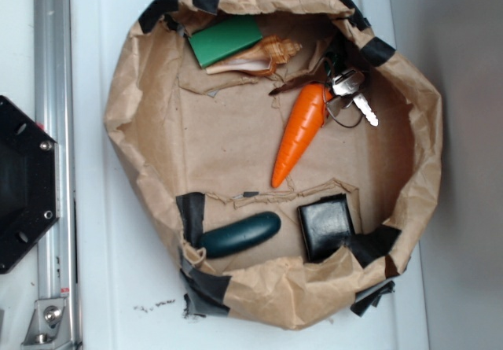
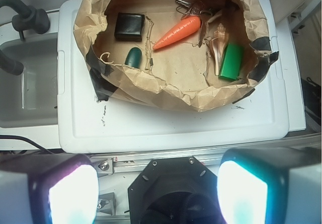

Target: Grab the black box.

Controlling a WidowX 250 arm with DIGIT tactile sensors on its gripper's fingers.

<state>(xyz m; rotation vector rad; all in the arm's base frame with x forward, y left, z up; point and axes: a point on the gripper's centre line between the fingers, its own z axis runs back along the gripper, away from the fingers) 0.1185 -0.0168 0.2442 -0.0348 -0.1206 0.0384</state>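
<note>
Hand (image 2: 158, 191) only in wrist view, spread, away from black box (image 2: 129, 26).

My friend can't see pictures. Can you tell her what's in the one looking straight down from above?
A brown paper nest with black-taped edges sits on a white surface. A black box lies near the bottom edge beside a dark teal oblong object. An orange carrot lies in the middle, with keys, a seashell and a green block near the top; no end effector is visible.

Crinkled brown paper basin (image 1: 149, 106) patched with matt black tape (image 1: 191, 212) holds a glossy black box (image 1: 324, 224), smooth orange plastic carrot (image 1: 302, 131) and shiny metal keys (image 1: 350, 94).
</note>
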